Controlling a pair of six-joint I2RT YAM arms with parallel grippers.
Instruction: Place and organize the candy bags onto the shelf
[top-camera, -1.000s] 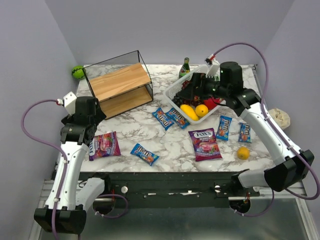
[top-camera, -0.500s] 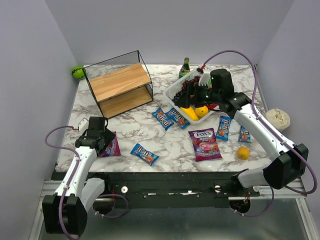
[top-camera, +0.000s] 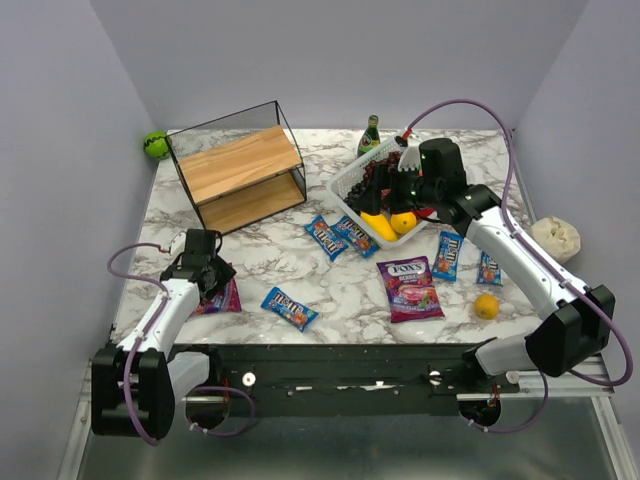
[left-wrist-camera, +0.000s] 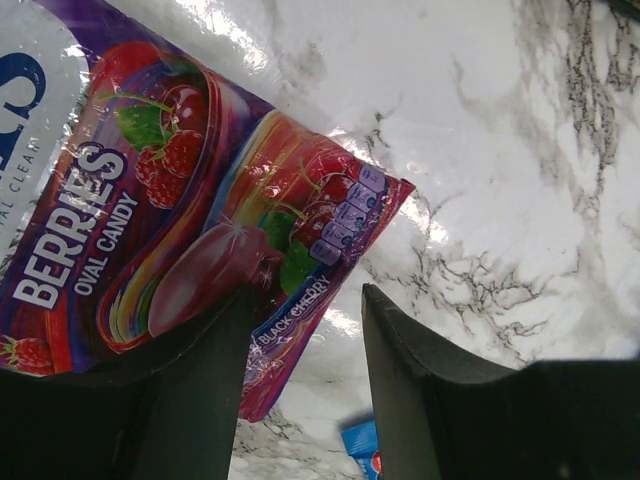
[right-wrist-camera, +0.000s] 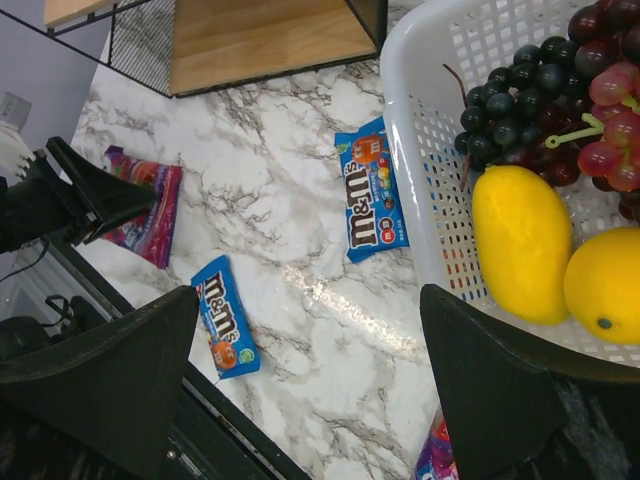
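left arm vs 1 s ago: has dropped from high above the near-left edge to table level. From above, the wrist now covers most of the near-left berries candy bag (top-camera: 224, 299).
left gripper (left-wrist-camera: 305, 315): narrower than a second ago. Fingers are apart with the bag's lower corner in the gap, and the left finger overlaps the bag. No pinch visible.
right arm vs 1 s ago: wrist has shifted slightly left and down, and has been steady for the last half second.
right gripper (right-wrist-camera: 308, 300): fingers spread wide with nothing between them, over the near-left rim of the white basket (top-camera: 345, 187).
bags: none has moved and all lie flat on the table, apart from the shelf.
second berries candy bag (top-camera: 410, 288): centre-right.
M&M's: front packet (top-camera: 290, 308); centre-left packet (top-camera: 326, 237) just beside centre-right packet (top-camera: 356, 235); right packet (top-camera: 448, 254); far-right packet (top-camera: 490, 266).
shelf (top-camera: 245, 165): far left, angled, black wire frame with two wooden boards.
surface: white marble-pattern table (top-camera: 270, 265) with grey veins; strong glare in the left wrist view.
room: pale lavender walls on three sides.
clutter: green ball (top-camera: 155, 144) in the far-left corner; green bottle (top-camera: 370, 135) behind the basket; small orange fruit (top-camera: 486, 306) front right; dark grapes (right-wrist-camera: 520, 100) and a yellow fruit (right-wrist-camera: 520, 240) in the basket; beige lump (top-camera: 555, 237) off the right edge.
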